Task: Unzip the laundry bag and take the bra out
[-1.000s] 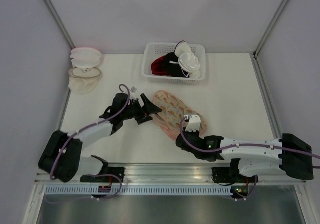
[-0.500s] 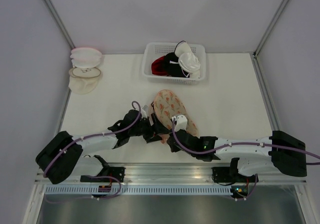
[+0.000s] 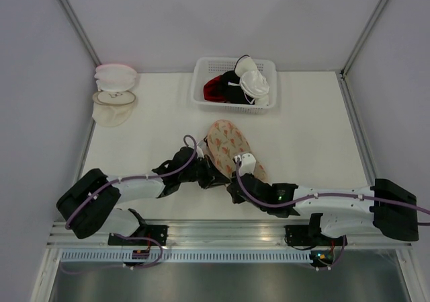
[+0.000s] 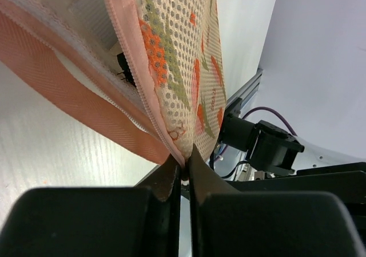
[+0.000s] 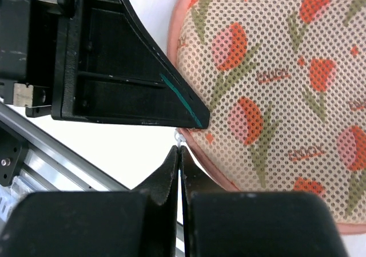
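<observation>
The laundry bag [image 3: 227,142], beige mesh with orange-and-green flowers and pink trim, lies mid-table. My left gripper [image 3: 213,179] is shut on the pink-trimmed edge at the bag's near end. In the left wrist view that gripper [image 4: 183,165] pinches the corner of the laundry bag [image 4: 171,51]. My right gripper [image 3: 228,183] sits right beside it. Its wrist view shows the right gripper [image 5: 180,154] shut on the small white zipper pull [image 5: 179,138] at the rim of the laundry bag [image 5: 274,97]. A bit of the black bra shows in the bag's opening.
A white lattice basket [image 3: 201,97] with red, black and white garments stands at the back. A pink domed pouch [image 3: 114,77] and a white one [image 3: 113,107] lie at the far left. Grey walls enclose the table; a metal rail [image 3: 228,231] runs along the near edge.
My left gripper moved from the bag's left side to its near end and shut on the edge. The right gripper shifted left, and the bag swung more upright.
</observation>
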`<action>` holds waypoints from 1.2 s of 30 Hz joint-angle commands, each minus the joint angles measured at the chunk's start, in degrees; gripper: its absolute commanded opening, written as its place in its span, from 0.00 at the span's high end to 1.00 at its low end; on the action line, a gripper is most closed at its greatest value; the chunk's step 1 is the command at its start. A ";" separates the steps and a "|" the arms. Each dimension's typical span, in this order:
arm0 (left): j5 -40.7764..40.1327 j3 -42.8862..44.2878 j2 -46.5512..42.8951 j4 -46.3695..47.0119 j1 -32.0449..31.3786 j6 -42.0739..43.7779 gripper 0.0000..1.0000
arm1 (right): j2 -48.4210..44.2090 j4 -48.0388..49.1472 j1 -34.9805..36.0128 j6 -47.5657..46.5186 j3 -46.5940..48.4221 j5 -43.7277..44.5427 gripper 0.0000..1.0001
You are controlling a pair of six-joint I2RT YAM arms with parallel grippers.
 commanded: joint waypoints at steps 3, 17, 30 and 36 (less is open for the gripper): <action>-3.08 5.34 0.54 -3.66 0.47 2.68 0.98 | -1.82 -8.96 -0.09 2.28 2.34 3.13 1.00; 5.17 11.93 4.05 -13.16 10.66 16.12 0.98 | -2.96 -31.75 -0.18 17.66 2.51 18.41 1.00; 17.05 25.07 20.32 -7.05 14.89 21.60 0.26 | -2.17 -12.34 -0.70 8.00 -0.91 8.41 1.00; 9.40 8.46 5.32 -7.28 13.58 13.61 0.11 | 1.87 -6.11 -0.62 4.58 0.76 6.91 1.00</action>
